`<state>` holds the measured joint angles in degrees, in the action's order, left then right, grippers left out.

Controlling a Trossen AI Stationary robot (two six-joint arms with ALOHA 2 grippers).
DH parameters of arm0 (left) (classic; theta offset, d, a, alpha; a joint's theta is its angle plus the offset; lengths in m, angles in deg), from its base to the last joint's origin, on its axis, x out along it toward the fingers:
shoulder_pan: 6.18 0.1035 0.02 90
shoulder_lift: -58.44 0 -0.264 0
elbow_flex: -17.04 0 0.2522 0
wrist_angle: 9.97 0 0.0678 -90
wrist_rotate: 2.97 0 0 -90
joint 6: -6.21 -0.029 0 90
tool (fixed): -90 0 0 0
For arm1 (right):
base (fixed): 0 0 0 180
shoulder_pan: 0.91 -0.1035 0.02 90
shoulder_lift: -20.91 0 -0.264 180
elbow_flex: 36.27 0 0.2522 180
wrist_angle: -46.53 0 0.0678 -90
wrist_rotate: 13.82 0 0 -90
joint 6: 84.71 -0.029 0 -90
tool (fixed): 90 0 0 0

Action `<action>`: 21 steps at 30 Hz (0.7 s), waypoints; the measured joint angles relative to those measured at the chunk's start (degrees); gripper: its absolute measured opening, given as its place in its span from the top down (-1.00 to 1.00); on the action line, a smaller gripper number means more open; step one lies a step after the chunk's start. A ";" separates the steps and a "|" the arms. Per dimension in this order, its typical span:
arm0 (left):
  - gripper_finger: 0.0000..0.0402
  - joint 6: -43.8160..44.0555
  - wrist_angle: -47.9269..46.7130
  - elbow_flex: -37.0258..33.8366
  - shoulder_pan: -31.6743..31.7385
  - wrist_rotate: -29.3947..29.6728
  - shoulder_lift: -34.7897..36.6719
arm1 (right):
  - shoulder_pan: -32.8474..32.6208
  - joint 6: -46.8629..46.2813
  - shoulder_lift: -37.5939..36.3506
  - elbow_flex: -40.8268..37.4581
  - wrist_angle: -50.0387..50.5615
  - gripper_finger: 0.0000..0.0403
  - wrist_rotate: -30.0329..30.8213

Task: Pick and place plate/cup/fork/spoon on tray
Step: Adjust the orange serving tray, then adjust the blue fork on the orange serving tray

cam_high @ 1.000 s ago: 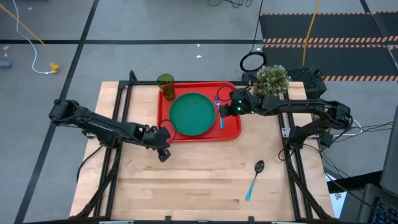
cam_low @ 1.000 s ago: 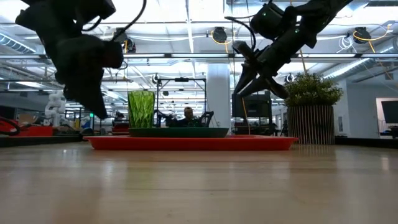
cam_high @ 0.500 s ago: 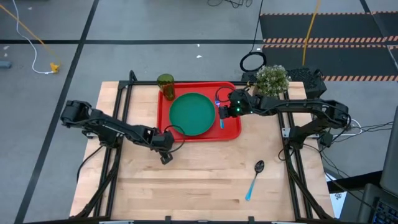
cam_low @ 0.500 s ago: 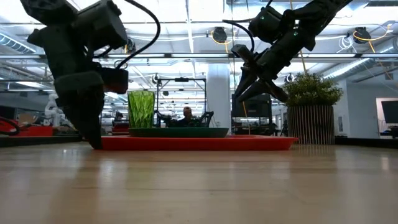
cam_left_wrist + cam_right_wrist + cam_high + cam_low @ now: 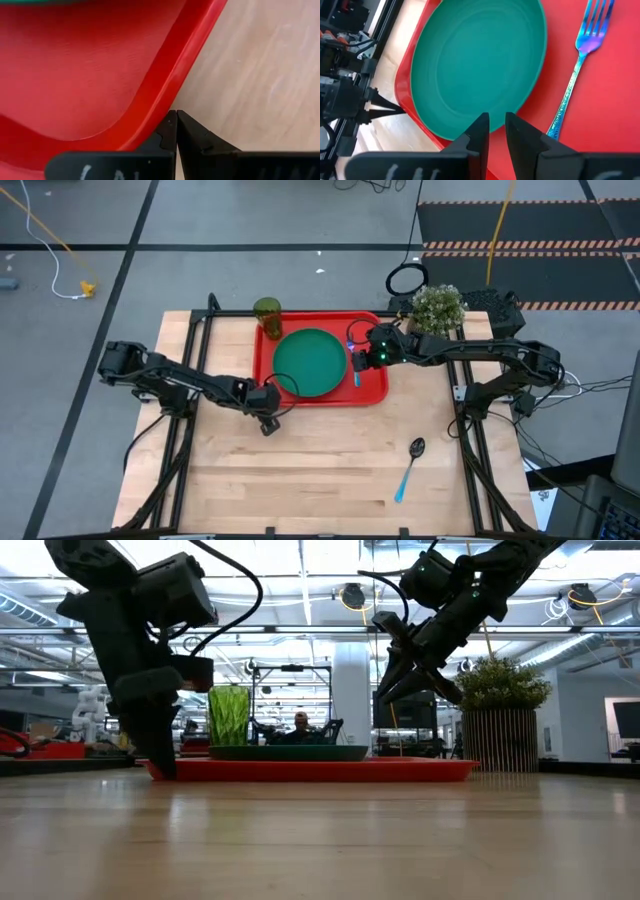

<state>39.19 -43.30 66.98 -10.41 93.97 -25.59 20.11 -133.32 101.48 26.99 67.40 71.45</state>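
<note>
Pressing their dark tips together with nothing between them, the jaws of the left gripper [image 5: 176,122] sat at the rounded outer edge of the tray [image 5: 90,75], at the lower centre of the left wrist frame, with pale grained wood of the table [image 5: 260,70] to the right of them. In the high view that gripper [image 5: 268,420] lay at the tray's [image 5: 372,394] lower left corner. The right gripper [image 5: 493,125] hung above the tray with its jaws a narrow slit apart, holding nothing; in the high view it [image 5: 358,356] was at the right side of the tray, in the centre of the frame. The tray was glossy bright-red plastic, rectangular with rounded corners and a raised rim. The plate [image 5: 475,60], round, smooth and dark green, lay flat in the middle of it. The fork [image 5: 580,60], with a patterned light-blue handle and purple-tinted tines, lay on the red floor just right of the plate. The cup [image 5: 266,314], translucent olive green, stood at the tray's upper left corner. The spoon [image 5: 410,466], blue-handled with a dark bowl, lay on bare wood at the lower right, well apart from the tray.
</note>
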 joint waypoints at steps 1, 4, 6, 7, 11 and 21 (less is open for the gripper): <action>0.98 -0.39 -0.07 0.00 0.38 0.21 0.00 | 0.00 0.23 0.01 0.00 0.01 0.72 0.00; 0.98 -1.34 -0.01 0.00 1.33 0.37 0.00 | 0.00 0.27 -0.01 0.00 0.01 0.72 0.00; 0.98 -1.79 0.01 0.00 1.95 -0.17 0.00 | 0.00 0.57 -0.01 0.00 0.13 0.72 0.00; 0.98 -1.85 0.01 0.00 2.22 -0.41 0.02 | 0.00 0.66 -0.01 0.00 0.58 0.72 0.02; 0.98 -1.82 0.06 0.00 2.61 -0.63 0.02 | 0.20 -0.24 -0.01 0.00 4.66 0.72 0.28; 0.97 3.66 0.54 0.00 1.25 -2.29 0.52 | 1.16 -1.43 0.12 0.00 11.45 0.74 0.11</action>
<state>42.85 -42.76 66.98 -9.17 91.67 -25.06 21.26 -134.75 101.60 26.99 78.85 71.56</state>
